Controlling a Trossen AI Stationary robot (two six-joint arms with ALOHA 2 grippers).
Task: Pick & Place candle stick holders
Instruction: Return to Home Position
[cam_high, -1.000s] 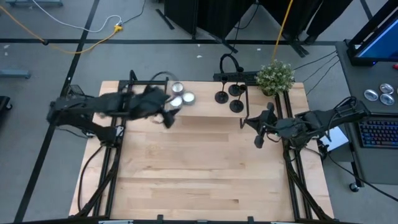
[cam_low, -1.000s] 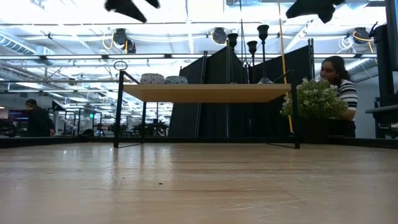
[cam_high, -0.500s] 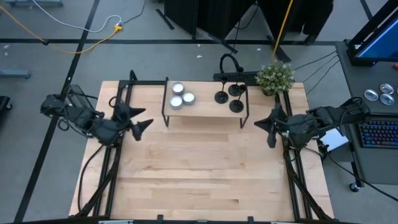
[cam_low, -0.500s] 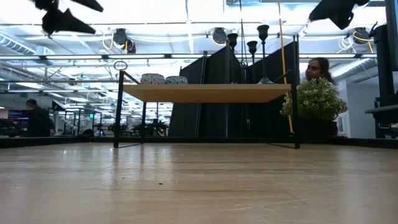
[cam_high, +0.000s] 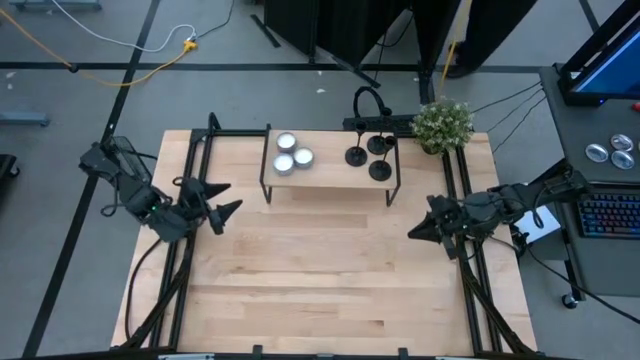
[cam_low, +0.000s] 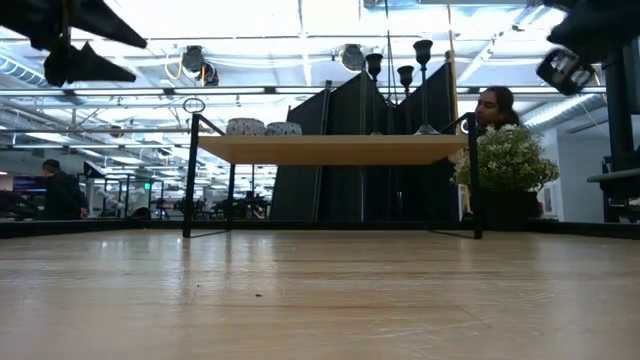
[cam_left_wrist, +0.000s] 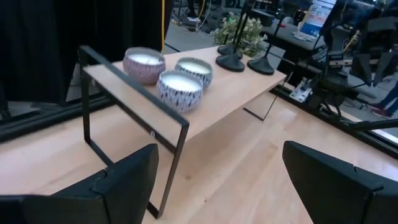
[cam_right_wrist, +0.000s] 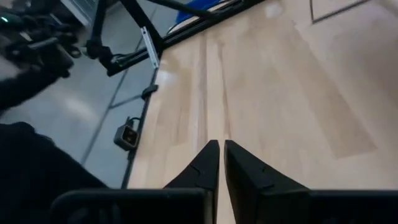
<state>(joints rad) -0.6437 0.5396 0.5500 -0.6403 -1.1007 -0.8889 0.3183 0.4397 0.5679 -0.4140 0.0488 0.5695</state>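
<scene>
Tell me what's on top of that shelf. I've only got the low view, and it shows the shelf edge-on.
Observer: From above, three candles sit clustered on the left part of the shelf.
Operator: And the other end?
Observer: Three black candle stick holders stand on its right part, apart from the candles.
Operator: Is either arm carrying anything?
Observer: No. The left tool is open and empty over the left side of the table, and the right tool is shut on nothing over the right side.
</scene>
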